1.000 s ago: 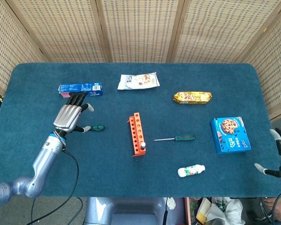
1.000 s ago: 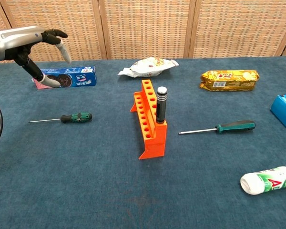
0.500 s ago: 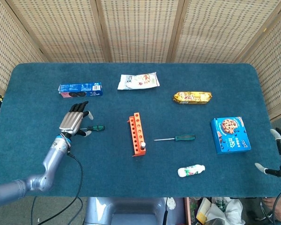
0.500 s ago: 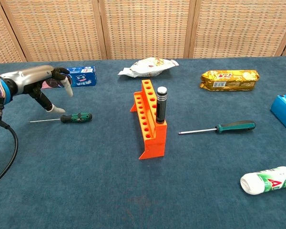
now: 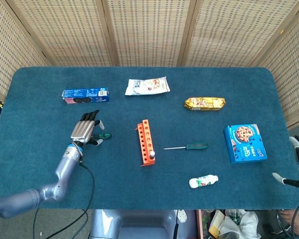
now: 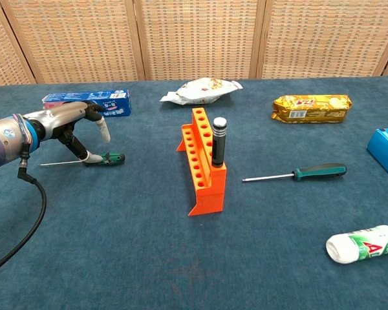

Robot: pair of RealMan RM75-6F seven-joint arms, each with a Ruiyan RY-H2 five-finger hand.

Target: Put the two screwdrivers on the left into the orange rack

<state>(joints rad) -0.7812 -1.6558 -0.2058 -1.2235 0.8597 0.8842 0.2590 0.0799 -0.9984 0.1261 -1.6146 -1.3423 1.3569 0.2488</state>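
Left hand (image 6: 74,126) is hovering w/ fingers apart, touching green-handled screwdriver (image 6: 107,157) but not gripping it; it's light, stiff, thin — probably rolling easily, so best pinching the handle.

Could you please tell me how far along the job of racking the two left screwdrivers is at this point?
Done: one black-handled screwdriver already stands in the orange rack. In hand: the left robot hand is down over the green-handled screwdriver, which lies flat on the table; fingertips are at its handle, but a firm grasp is not clear. Left: lifting it and slotting it into the rack.
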